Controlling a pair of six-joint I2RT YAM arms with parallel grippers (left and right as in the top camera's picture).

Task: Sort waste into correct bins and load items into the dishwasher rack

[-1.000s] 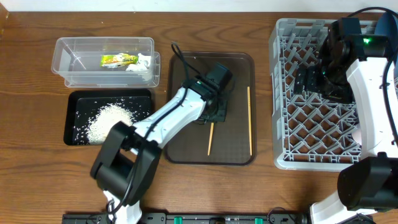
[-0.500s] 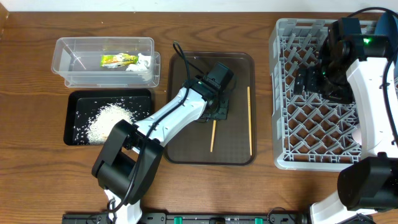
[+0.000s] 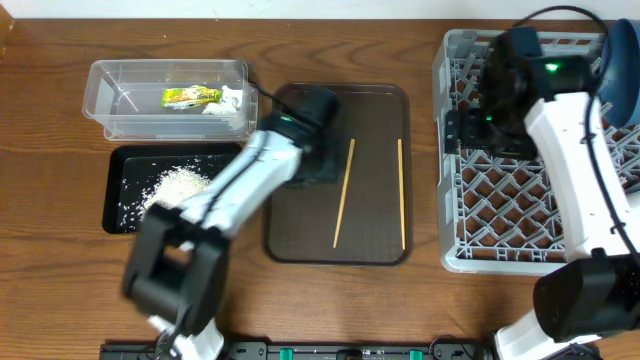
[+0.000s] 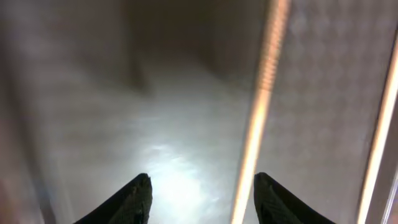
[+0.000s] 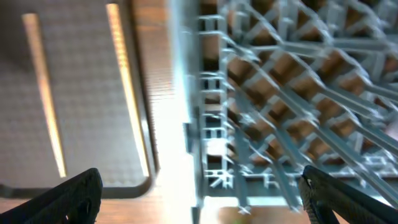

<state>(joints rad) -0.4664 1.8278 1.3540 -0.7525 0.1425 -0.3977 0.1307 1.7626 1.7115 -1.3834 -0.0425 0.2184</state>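
Note:
Two wooden chopsticks lie on the brown serving tray (image 3: 300,235): one tilted (image 3: 343,193), one straight (image 3: 401,193). My left gripper (image 3: 316,170) hovers over the tray's left half, open and empty. In the left wrist view the tilted chopstick (image 4: 261,112) runs up just inside the right finger (image 4: 273,202), flat on the tray; the gripper (image 4: 202,190) holds nothing. My right gripper (image 3: 462,135) hangs wide open over the left rim of the grey dishwasher rack (image 3: 530,215). The clear tub (image 3: 120,110) holds the snack wrapper (image 3: 190,96) and tissue (image 3: 228,103). Rice (image 3: 175,185) lies in the black tray (image 3: 125,160).
A dark-blue dish (image 3: 625,55) shows at the rack's far right corner. In the right wrist view the rack wall (image 5: 211,124) stands right of the brown tray's edge (image 5: 143,124), with both chopsticks (image 5: 127,93) on it. Bare wooden table surrounds the containers.
My left gripper opened and let go of the chopstick, then moved left and back; the chopstick now lies tilted on the tray. The right arm swung left to the rack's left rim.

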